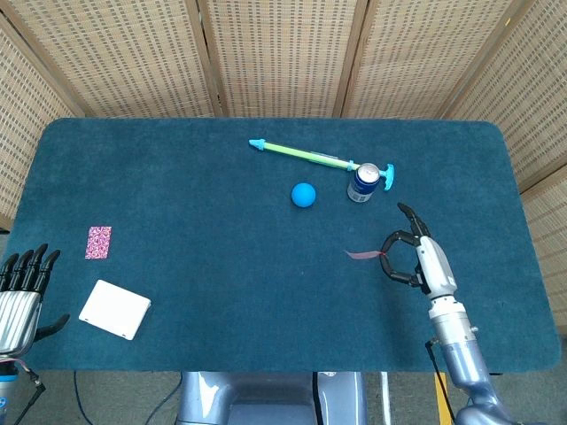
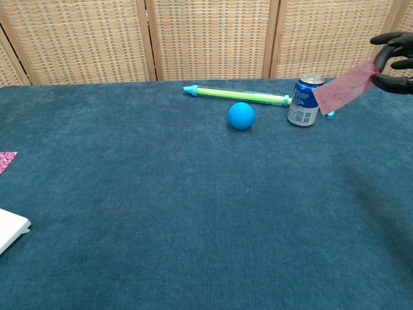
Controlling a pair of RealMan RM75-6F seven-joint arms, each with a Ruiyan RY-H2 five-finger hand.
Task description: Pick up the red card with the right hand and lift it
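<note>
Chest view only: red card (image 2: 342,92) face, edge-on overhead (image 1: 361,254).

The can (image 1: 361,181) is taken as landmark on the table (image 1: 195,177). The ball (image 1: 304,195) is found just to its left, the long pump (image 1: 310,156) behind both, its handle end touching the can. The card (image 2: 344,90), held aloft by the right hand (image 1: 418,258), is placed right of the can and nearer the front edge. Far left of the can, near the front, the patterned card (image 1: 98,242) and, before it, the box (image 1: 115,309) are set, with the left hand (image 1: 19,297) beside the table's front left corner.
</note>
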